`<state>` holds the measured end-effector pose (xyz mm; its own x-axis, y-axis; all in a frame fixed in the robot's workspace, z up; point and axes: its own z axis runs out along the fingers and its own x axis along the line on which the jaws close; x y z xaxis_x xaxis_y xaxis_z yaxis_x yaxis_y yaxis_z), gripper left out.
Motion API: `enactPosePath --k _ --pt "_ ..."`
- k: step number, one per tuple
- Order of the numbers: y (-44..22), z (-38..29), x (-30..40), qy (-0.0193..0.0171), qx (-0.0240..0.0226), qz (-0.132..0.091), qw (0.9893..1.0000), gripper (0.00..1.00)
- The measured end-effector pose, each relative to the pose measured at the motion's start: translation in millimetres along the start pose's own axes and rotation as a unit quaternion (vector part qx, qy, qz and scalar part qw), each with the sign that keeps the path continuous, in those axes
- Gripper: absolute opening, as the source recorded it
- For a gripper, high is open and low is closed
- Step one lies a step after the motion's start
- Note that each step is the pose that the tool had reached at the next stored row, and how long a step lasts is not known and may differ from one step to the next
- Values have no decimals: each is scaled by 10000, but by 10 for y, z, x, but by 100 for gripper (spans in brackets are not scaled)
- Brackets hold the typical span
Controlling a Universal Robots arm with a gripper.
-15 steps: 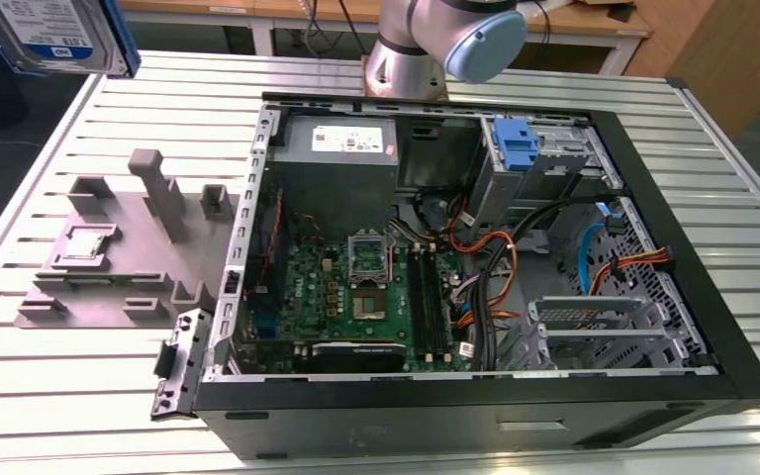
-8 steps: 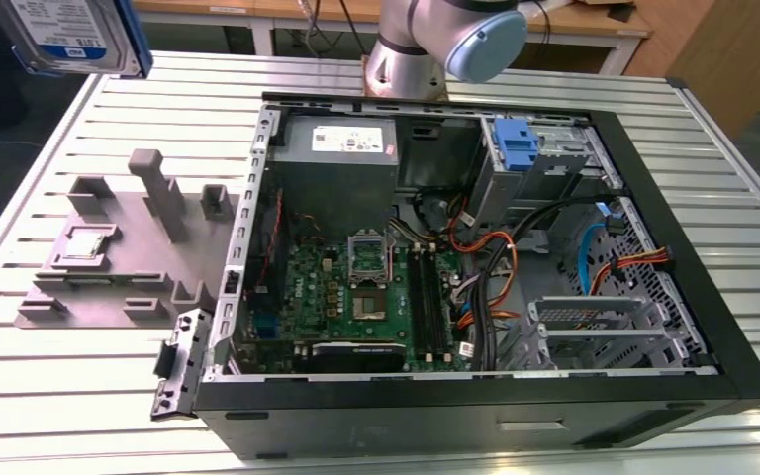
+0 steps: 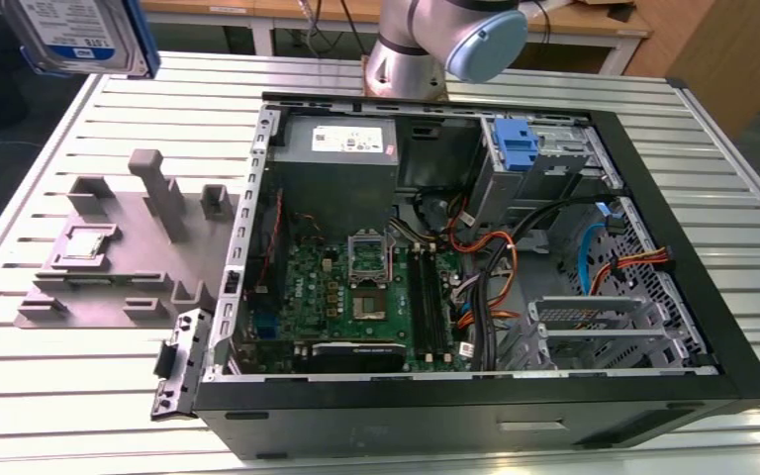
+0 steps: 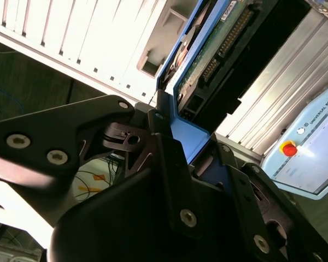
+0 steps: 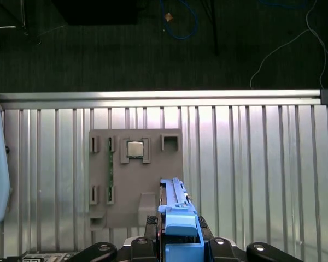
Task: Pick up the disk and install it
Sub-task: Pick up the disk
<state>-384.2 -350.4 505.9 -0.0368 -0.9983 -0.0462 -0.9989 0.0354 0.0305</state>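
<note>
Gripper (image 5: 181, 244) clamps the disk (image 5: 175, 204) by its blue carrier, high above the grey fixture (image 5: 152, 176); a steady, untilted carry should prevent slipping.

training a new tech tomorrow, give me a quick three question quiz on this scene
1. True or false: the disk sits inside the computer case.
2. What lies in the square pocket of the grey holder? A) a processor chip B) a screwdriver C) a battery
3. Fill in: the pincer is shut on the disk's ____ frame.
Key: 1 false, it is held up in the air above the table, apart from the case. 2 A. 3 blue.
</note>
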Motion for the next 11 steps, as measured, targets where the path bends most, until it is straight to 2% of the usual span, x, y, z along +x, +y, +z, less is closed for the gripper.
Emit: enactPosePath --k 11 --pt "-43 -1 -1 0 0 0 10000 37"
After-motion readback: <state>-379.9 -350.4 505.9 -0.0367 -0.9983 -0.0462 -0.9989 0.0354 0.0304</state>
